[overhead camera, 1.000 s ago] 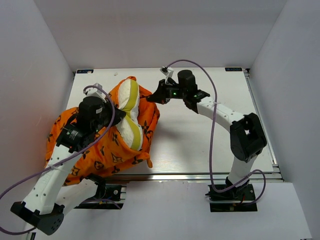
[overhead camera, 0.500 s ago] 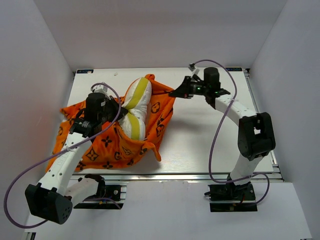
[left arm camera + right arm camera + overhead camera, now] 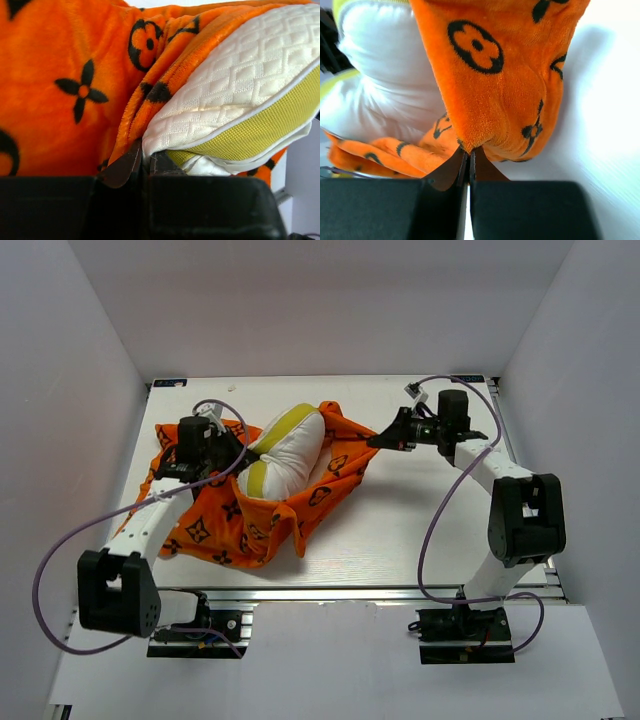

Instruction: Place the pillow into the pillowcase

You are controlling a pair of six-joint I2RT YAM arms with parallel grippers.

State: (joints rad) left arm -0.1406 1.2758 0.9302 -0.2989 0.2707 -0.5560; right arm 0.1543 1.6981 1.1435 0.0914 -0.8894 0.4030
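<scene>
Mid-sleeving, my right tool (image 3: pixel 468 159) was pinched shut on a pillowcase (image 3: pixel 215 525) fold and my left tool (image 3: pixel 142 162) nipped narrow on the pillow (image 3: pixel 285 448) corner at the hem — the pillow lay mostly bare atop the case, so next, I reckoned, the mouth wanted drawing over it.

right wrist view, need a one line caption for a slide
Right claw shut on a fold of the orange pillowcase, the white pillow showing behind it.

Lab test cell: white enclosure walls (image 3: pixel 320 300), aluminium-framed table (image 3: pixel 420 530).
</scene>
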